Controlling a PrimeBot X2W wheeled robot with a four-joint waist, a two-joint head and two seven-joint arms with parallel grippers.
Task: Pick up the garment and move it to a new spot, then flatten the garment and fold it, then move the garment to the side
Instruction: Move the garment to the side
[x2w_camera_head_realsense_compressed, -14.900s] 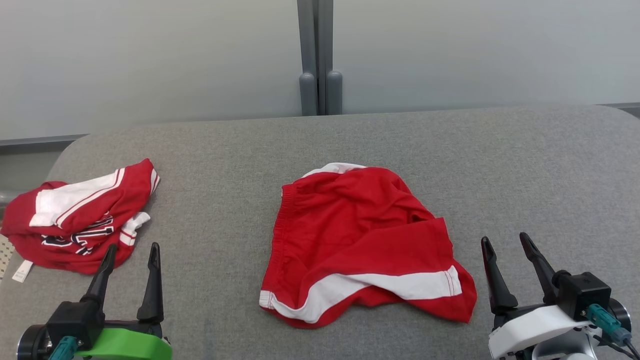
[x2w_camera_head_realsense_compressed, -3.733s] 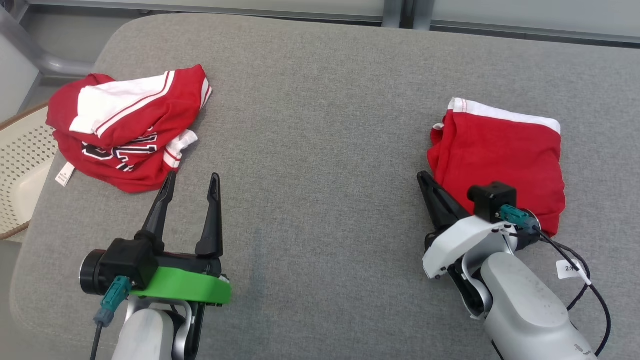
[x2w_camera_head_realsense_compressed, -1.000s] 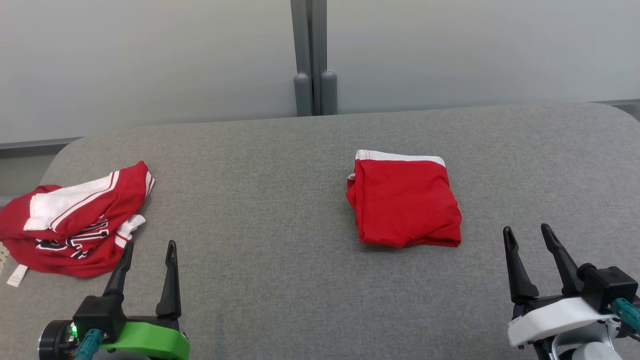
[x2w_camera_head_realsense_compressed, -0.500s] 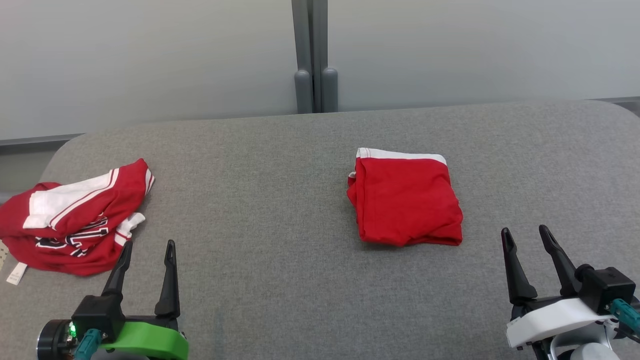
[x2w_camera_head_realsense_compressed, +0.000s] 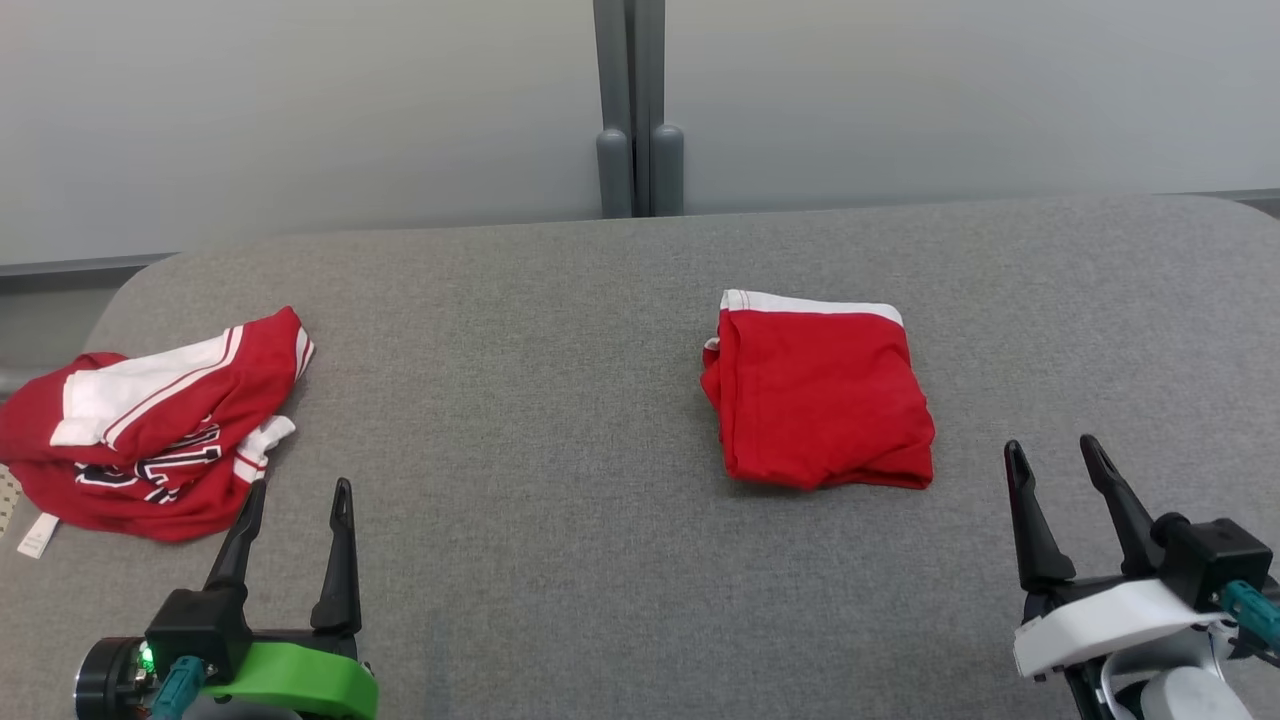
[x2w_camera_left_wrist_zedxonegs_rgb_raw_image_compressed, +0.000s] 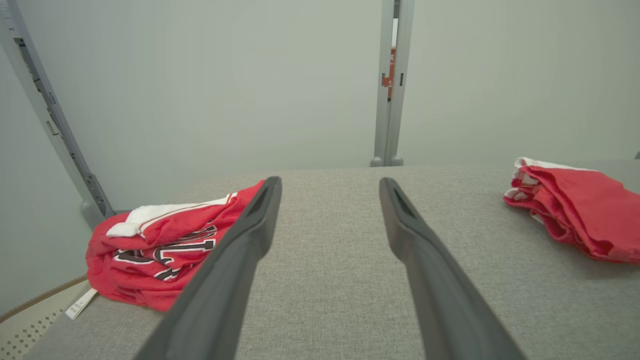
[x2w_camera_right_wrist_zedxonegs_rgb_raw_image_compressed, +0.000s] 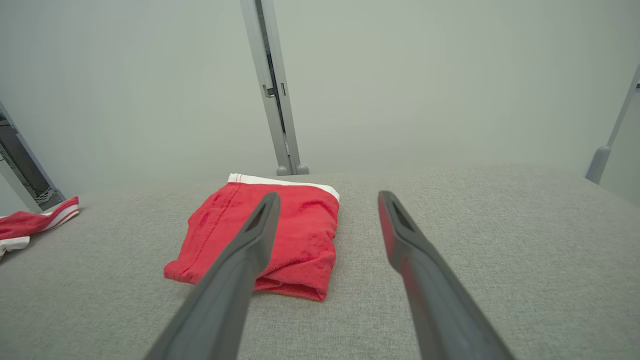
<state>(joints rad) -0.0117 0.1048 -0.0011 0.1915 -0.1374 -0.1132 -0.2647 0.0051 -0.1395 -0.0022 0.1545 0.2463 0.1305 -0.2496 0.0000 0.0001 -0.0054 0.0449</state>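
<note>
The red garment (x2w_camera_head_realsense_compressed: 820, 395) lies folded into a neat square a little right of the middle of the head view. It is flat on the gray cushion (x2w_camera_head_realsense_compressed: 520, 420). It has a white band along its top edge, and nothing touches it. The right gripper (x2w_camera_head_realsense_compressed: 1052, 443) sits in the lower right corner of that view. Its two dark fingers are spread apart with nothing between them. It is near the garment's lower right corner but does not touch it. In the right wrist view, the garment shows in the middle left of the picture, partly behind one finger. The left gripper (x2w_camera_head_realsense_compressed: 300, 485) sits in the lower left corner of the head view, with its fingers also spread apart and holding nothing. Just above it, at the left edge, a second red shirt (x2w_camera_head_realsense_compressed: 150, 430) lies in a messy heap, with white stripes, dark letters and a small white tag (x2w_camera_head_realsense_compressed: 36, 535). The two red things are well apart. At the top, a gray post (x2w_camera_head_realsense_compressed: 640, 110) stands in front of a pale wall (x2w_camera_head_realsense_compressed: 300, 120).
</note>
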